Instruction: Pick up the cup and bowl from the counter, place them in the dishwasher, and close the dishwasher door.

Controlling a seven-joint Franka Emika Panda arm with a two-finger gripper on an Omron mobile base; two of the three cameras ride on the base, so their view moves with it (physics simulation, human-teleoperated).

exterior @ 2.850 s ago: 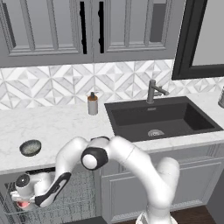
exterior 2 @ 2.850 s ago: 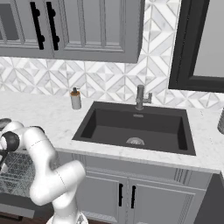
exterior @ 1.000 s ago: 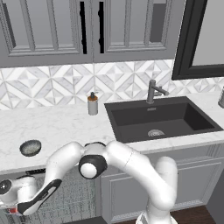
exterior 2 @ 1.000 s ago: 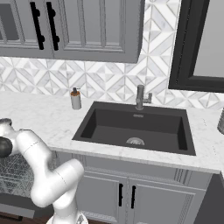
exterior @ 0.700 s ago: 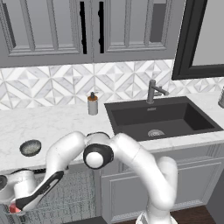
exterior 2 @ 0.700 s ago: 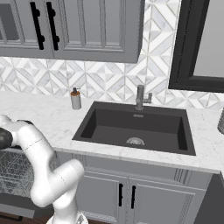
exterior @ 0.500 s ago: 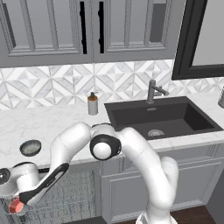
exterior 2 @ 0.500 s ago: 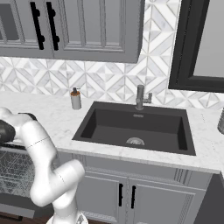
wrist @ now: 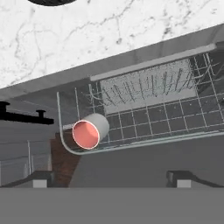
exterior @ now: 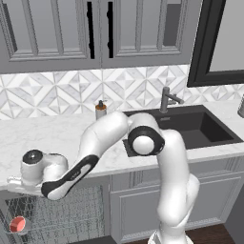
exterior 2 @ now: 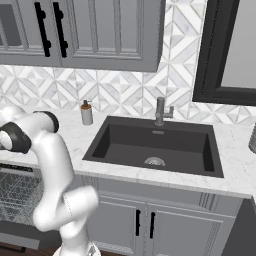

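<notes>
The cup (wrist: pixel 89 131) lies on its side in a corner of the dishwasher's wire rack (wrist: pixel 170 116), its salmon-red inside facing the hand camera; in the left base view it shows as a small red disc at the lower left of the rack (exterior: pixel 18 224). The gripper (wrist: pixel 111 176) hangs above the rack with its two dark fingertips spread wide apart and nothing between them, well clear of the cup. In the hand view the white marble counter (wrist: pixel 109 30) runs along the top, and a dark round rim, most likely the bowl (wrist: pixel 50 1), just shows at the upper edge. In the left base view the arm reaches down and to the left over the counter edge (exterior: pixel 57 143). A soap dispenser (exterior: pixel 100 110) stands by the backsplash, beside the dark sink (exterior 2: pixel 155 145) with its faucet (exterior 2: pixel 161 111).
</notes>
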